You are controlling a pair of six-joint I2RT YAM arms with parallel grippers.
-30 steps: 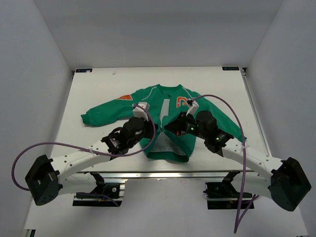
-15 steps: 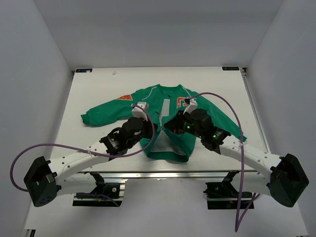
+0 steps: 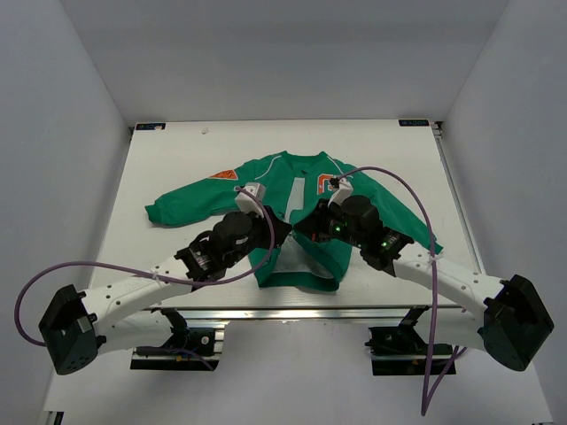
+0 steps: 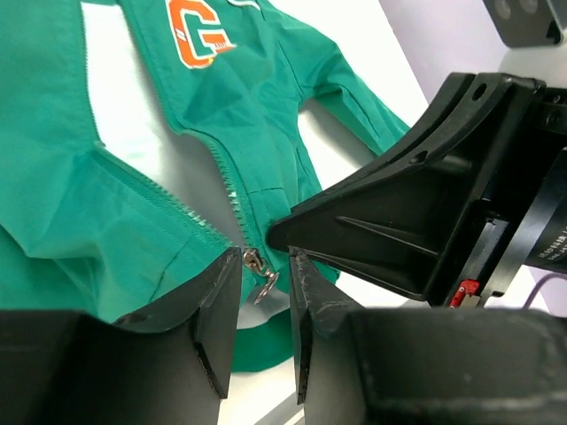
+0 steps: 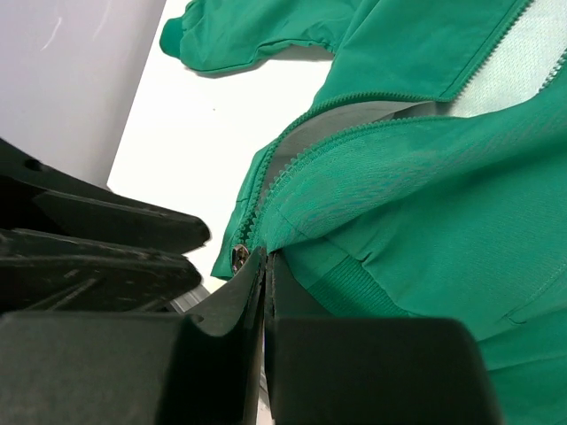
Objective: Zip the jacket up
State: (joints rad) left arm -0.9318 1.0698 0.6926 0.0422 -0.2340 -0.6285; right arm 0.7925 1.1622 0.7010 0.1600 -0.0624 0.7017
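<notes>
The green jacket (image 3: 266,190) lies flat on the white table, front partly open, with its orange G (image 3: 325,184) on the chest. Both grippers meet at the bottom of the zip, near the hem. My left gripper (image 4: 266,261) stands open, and the metal zipper pull (image 4: 260,274) dangles loose between its fingertips. My right gripper (image 5: 266,257) is shut on the jacket's (image 5: 425,177) front edge just beside the slider (image 5: 236,257). In the top view the left gripper (image 3: 282,232) and right gripper (image 3: 306,227) nearly touch.
The table (image 3: 177,150) is walled in white on three sides. A metal rail (image 3: 283,312) runs along its near edge. Purple cables (image 3: 416,199) loop over both arms. The jacket's left sleeve (image 3: 177,205) stretches toward the table's left side.
My left gripper's jaws have come apart, letting go of the zipper pull, and that arm has shifted slightly right. The right gripper stays shut on the jacket.
</notes>
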